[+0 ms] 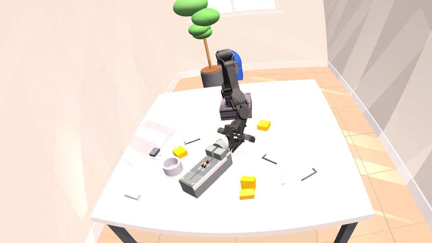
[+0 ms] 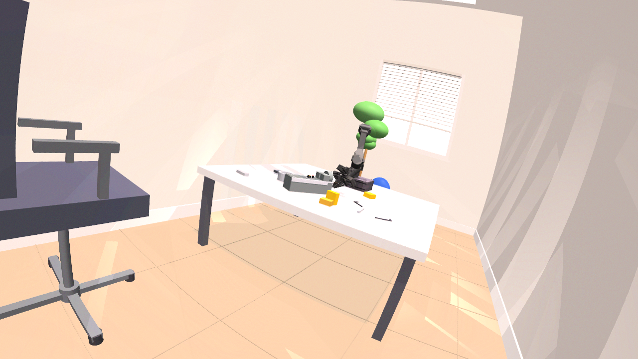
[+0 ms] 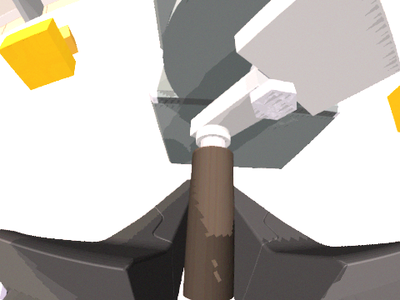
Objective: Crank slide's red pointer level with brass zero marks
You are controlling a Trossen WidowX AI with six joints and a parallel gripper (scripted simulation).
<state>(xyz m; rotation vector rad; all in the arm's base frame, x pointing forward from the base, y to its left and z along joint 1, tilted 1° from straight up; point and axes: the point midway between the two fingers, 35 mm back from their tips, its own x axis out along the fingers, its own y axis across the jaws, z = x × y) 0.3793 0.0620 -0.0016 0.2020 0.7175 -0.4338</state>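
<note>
The grey machine stands on the table, its crank end toward the arm. On its top, the small red pointer sits a little toward the crank end from the brass zero marks; it is not level with them. The wrist view shows neither pointer nor marks. The pale crank arm slopes down left in the wrist view to the brown handle. My gripper is shut on this handle, one dark finger on each side.
A grey ring and a yellow block lie left of the machine. Two yellow blocks stand together to its right. Another yellow block lies near the arm base. Dark hex keys lie at the right.
</note>
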